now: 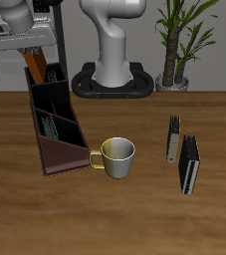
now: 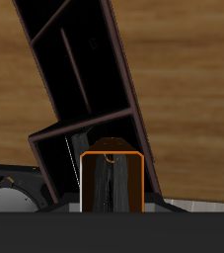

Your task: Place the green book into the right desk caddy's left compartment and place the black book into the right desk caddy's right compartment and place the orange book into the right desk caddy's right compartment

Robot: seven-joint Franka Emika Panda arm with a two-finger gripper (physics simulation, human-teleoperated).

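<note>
Gripper [image 1: 33,52] is hanging over the far back end of the right desk caddy [image 1: 55,134], fingers closed on the orange book [image 1: 51,72], which is standing on edge at the right compartment [image 2: 112,176]. Green book [image 1: 50,126] is sitting inside a section nearer the front. Yellow mug [image 1: 116,155] is touching the caddy's front end. Two dark books [image 1: 182,154] are standing on edge close together on the wooden table [image 1: 134,219].
</note>
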